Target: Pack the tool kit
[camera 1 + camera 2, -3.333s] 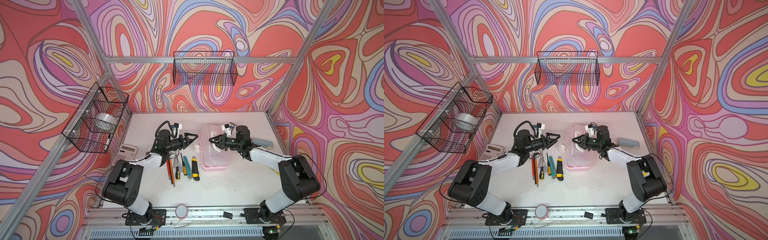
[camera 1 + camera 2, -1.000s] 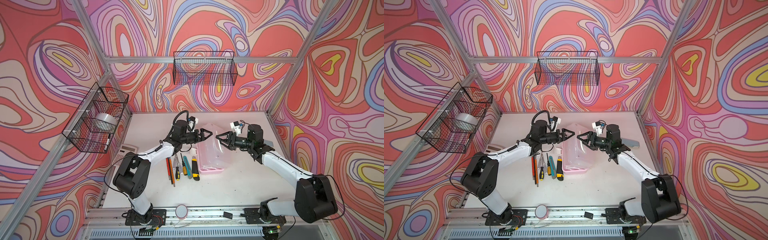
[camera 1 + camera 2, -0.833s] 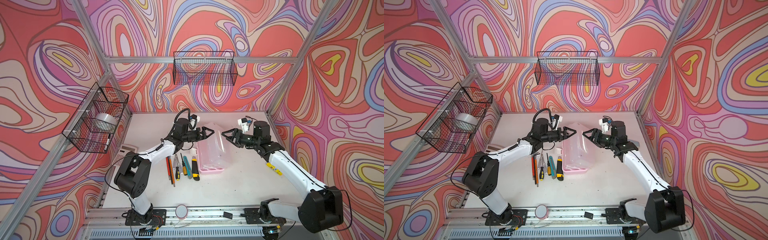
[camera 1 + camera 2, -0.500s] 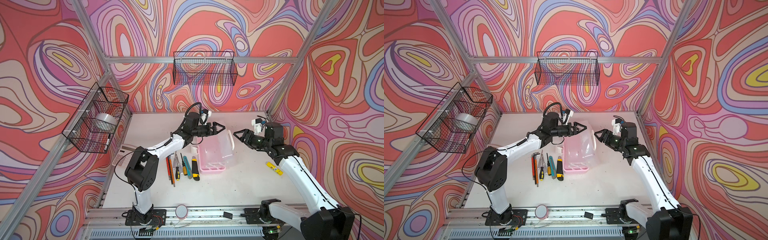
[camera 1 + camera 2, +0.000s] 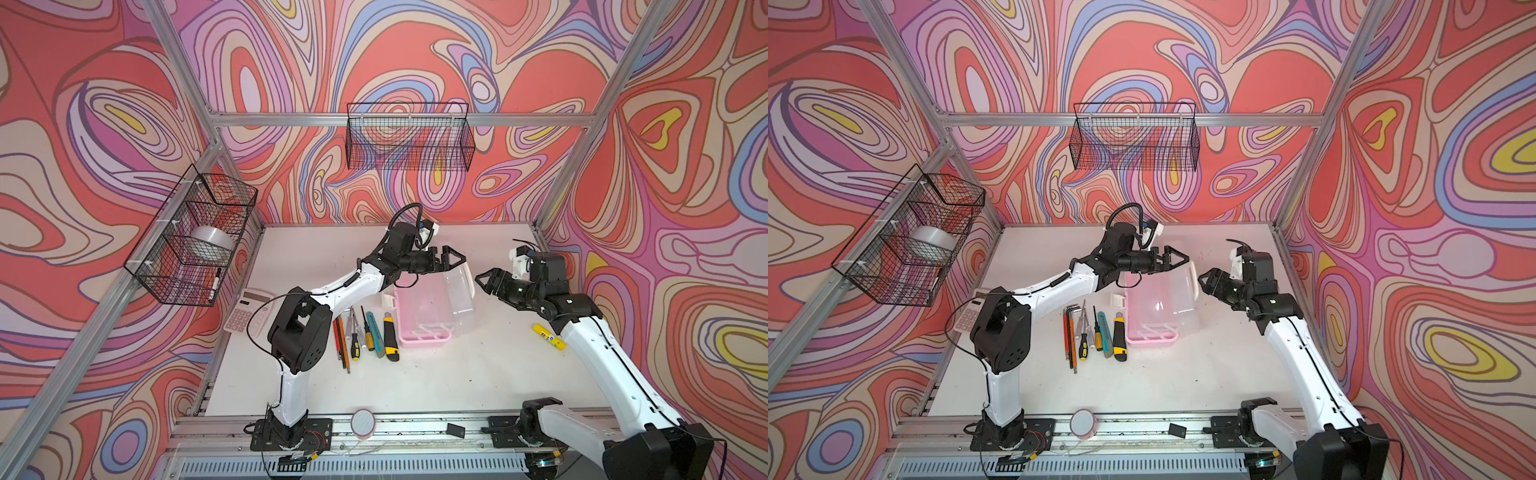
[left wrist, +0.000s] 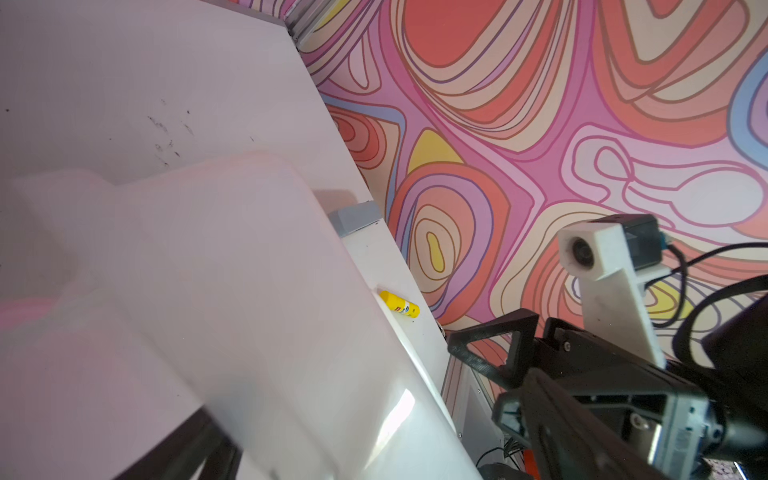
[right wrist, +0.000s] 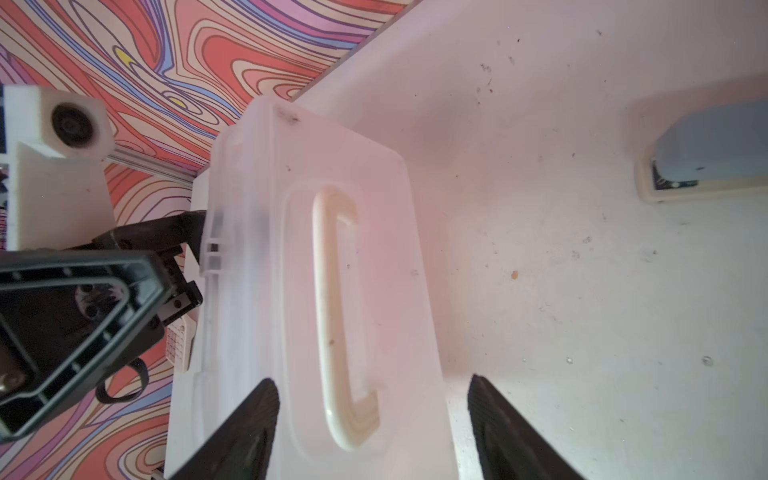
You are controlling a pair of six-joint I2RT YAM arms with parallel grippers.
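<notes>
White tabletop [image 5: 415, 382], pink tool box [image 5: 419, 322] at centre, long axis running front to back.
We note its clear lid [image 5: 457, 286] now leans open rightward, shut earlier; left gripper [image 5: 454, 260] and right gripper [image 5: 484, 282] both spread, gripping nothing.

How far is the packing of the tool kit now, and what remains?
Done: the pink box stands open, its clear lid tipped back. In hand: nothing; the left pincer is open at the lid's upper edge, the right pincer open beside it. Left: all the tools lie in a row on the table; none is packed.
</notes>
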